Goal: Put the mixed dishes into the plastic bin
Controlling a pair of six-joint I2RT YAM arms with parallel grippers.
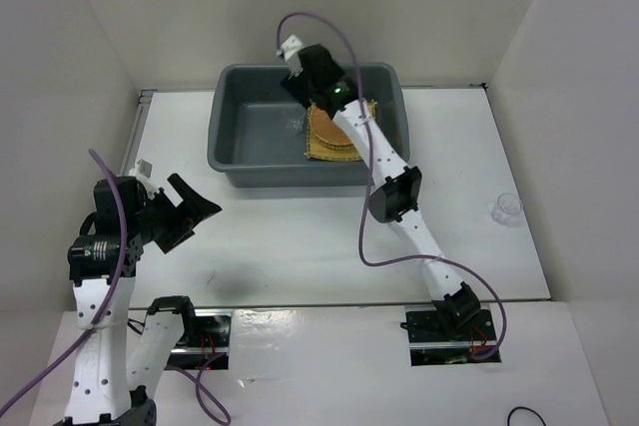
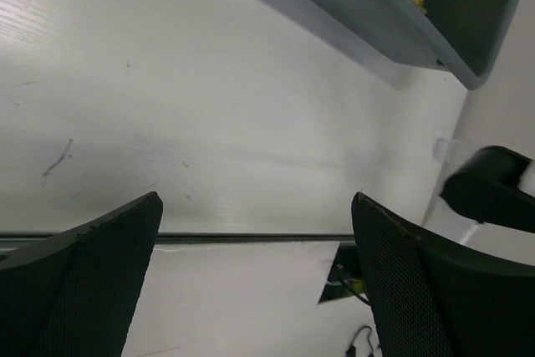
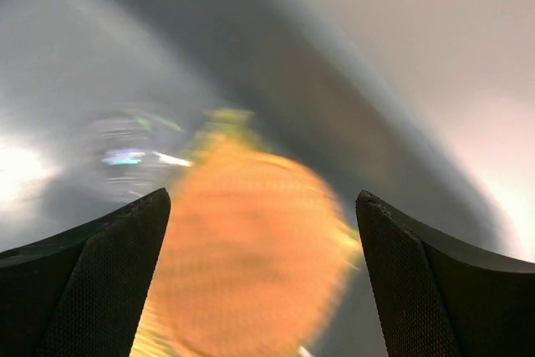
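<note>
1. The whole view is smeared with blur.
2. The right gripper [image 3: 262,198] shows its two dark fingers [image 3: 92,290] at the bottom corners, set wide apart.
3. In the gap between them lies a round orange-brown disc [image 3: 251,248]. The edge of a yellow mat [image 3: 226,119] peeks out at its far and right sides.
4. Around both is the grey plastic bin [image 3: 334,123], its wall a dark diagonal band.
5. A glare patch [image 3: 125,152] shines on the left.

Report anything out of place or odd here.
One small clear cup-like item stands alone on the table, right of the plastic bin, while the yellow mat and orange-brown disc lie inside the bin. Nothing looks spilled or broken.
</note>
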